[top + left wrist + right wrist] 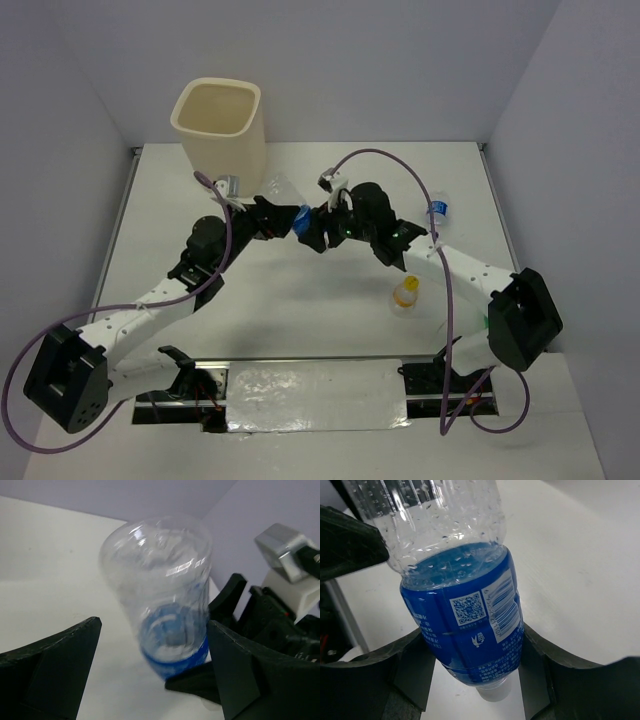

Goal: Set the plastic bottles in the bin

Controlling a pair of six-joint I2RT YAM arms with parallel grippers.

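Left wrist view: clear plastic bottle (pixel 160 580) sits tilted between the left gripper (pixel 155 630) fingers (pixel 50 665), clear end toward the camera, blue label band at the far end. Jaws are spread wide, with a visible gap on the image-left side. The right gripper (pixel 212 636) has black fingers clasping the blue band. A silver-white camera block (pixel 287 555) sits upper right. White table (pixel 50 555), lavender wall (pixel 150 495).

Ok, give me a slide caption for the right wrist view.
Right gripper clamps a clear bottle by its blue label, droplets inside, white table behind.
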